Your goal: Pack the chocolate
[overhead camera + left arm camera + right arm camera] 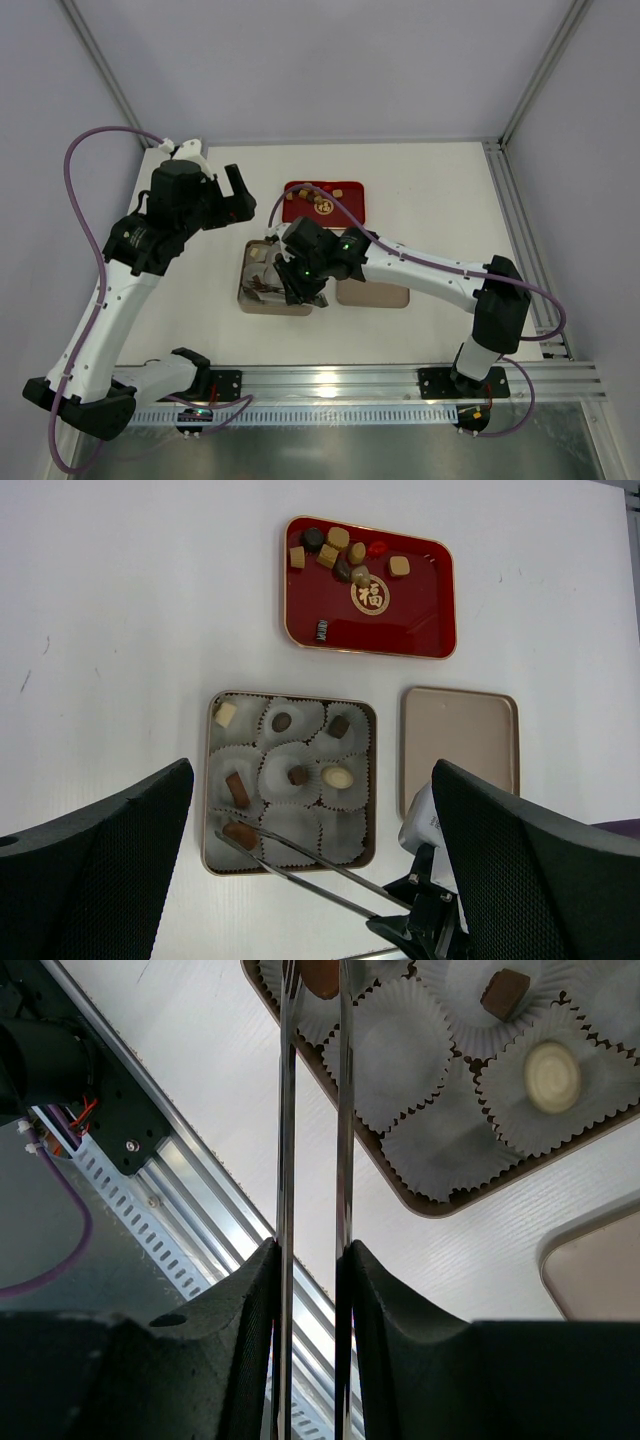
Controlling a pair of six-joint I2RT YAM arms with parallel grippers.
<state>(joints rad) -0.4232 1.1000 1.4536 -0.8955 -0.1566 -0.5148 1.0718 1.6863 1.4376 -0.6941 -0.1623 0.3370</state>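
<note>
Chocolate [241, 833]: one brown piece lies in the near-left paper cup [236, 840] of the tan tin [290, 693], between the tweezers [286, 1160] tips. I cannot tell if it is gripped. Six more pieces sit in other cups, and loose ones are on the red tray [410, 620] beyond. The tin lid [458, 740] lies just beside the tin. The right gripper [310, 1255] has its fingers pressed on the tweezers' arms. The left gripper [312, 780] hangs above, fingers spread wide and holding nothing.
</note>
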